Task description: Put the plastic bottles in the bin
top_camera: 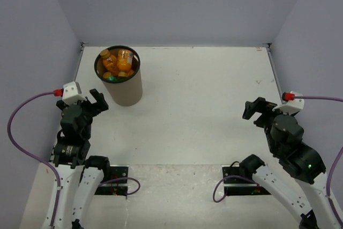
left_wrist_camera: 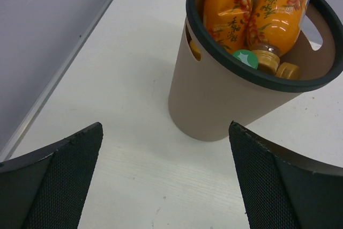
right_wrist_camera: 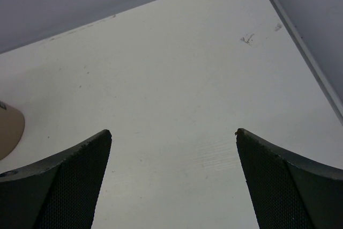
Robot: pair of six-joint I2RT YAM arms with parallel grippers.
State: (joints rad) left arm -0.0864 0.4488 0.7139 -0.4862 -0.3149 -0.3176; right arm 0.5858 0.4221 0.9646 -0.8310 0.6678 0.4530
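Orange bottles (top_camera: 119, 61) and a green cap (left_wrist_camera: 245, 59) sit inside the brown bin (top_camera: 128, 94) at the table's (top_camera: 203, 89) far left; left gripper (top_camera: 95, 102) near it, right gripper (top_camera: 256, 111) well apart, both spread wide, holding nothing

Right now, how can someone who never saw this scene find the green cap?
Find the tall brown bin at the far left of the white table, just ahead of the left hand. Inside its dark rim lie orange bottles; the green cap sits beside two golden caps, and it alone is green.
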